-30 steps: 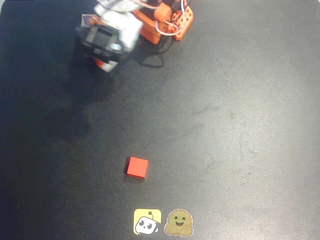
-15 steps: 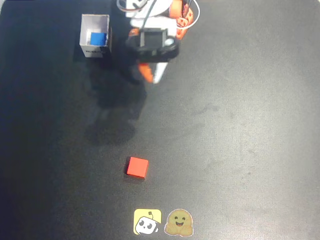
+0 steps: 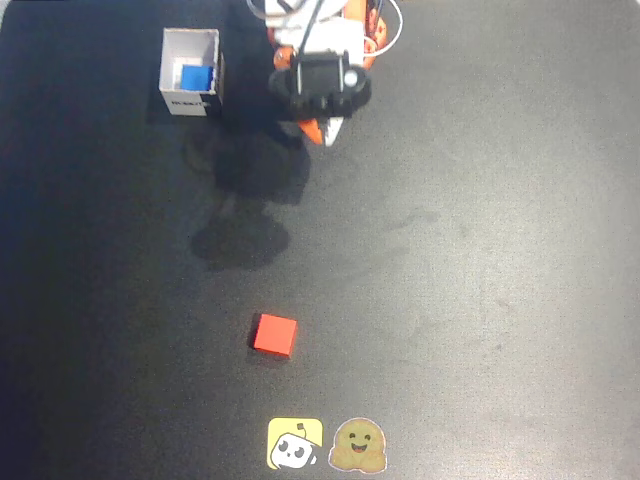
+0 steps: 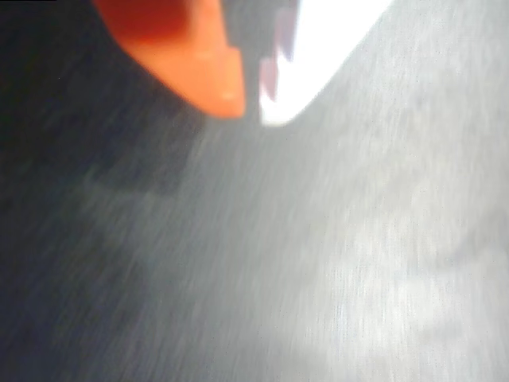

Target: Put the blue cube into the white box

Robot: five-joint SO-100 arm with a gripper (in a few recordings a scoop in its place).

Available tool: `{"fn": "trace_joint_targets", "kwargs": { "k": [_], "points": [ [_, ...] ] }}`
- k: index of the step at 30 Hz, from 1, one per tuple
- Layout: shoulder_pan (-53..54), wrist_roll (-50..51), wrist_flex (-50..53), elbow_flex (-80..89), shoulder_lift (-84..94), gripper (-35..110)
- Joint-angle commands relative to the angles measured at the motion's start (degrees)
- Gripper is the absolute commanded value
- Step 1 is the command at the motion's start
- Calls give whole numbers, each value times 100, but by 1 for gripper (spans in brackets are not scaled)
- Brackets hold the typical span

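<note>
blue cube [image 3: 196, 76], white box [image 3: 190, 72] with dark label, red cube [image 3: 274, 334], orange-and-white gripper [image 4: 250, 107], black table [image 3: 480, 250]

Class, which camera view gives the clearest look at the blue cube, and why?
The overhead view: it looks straight down into the white box, where the blue cube lies between the walls. The wrist view is blurred, showing the gripper with its jaws close together over dark table.
</note>
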Motion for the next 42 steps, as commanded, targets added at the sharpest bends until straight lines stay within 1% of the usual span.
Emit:
{"fn": "trace_joint_targets", "kwargs": {
  "k": [1, 5, 13, 16, 18, 22, 35, 37, 39, 40, 42],
  "points": [
    [18, 114, -44, 220, 9, 0],
    [18, 88, -255, 589, 9, 0],
    [53, 220, -1160, 1679, 9, 0],
    [88, 220, -1151, 1679, 9, 0],
    [123, 272, -888, 1679, 9, 0],
    [404, 255, -888, 1679, 9, 0],
    [431, 255, -896, 1688, 9, 0],
    [422, 255, -1081, 1688, 9, 0],
    [360, 255, -1582, 1688, 9, 0],
    [352, 255, -1600, 1688, 9, 0],
    [281, 272, -1266, 1688, 9, 0]
  ]
}}
